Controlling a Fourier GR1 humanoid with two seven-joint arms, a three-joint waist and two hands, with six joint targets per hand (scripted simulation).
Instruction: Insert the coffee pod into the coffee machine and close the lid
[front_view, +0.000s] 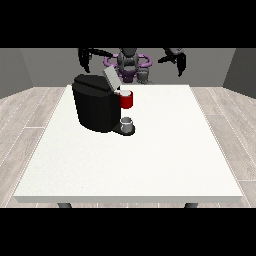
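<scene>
Matt black coffee machine (95, 107), smooth white table (150, 160), wood-plank floor (25, 125)

You'll find nothing to read here: no text, label, brand, number or sign shows on the coffee machine (96, 107), on the table (150, 160), or on anything else in view.
</scene>
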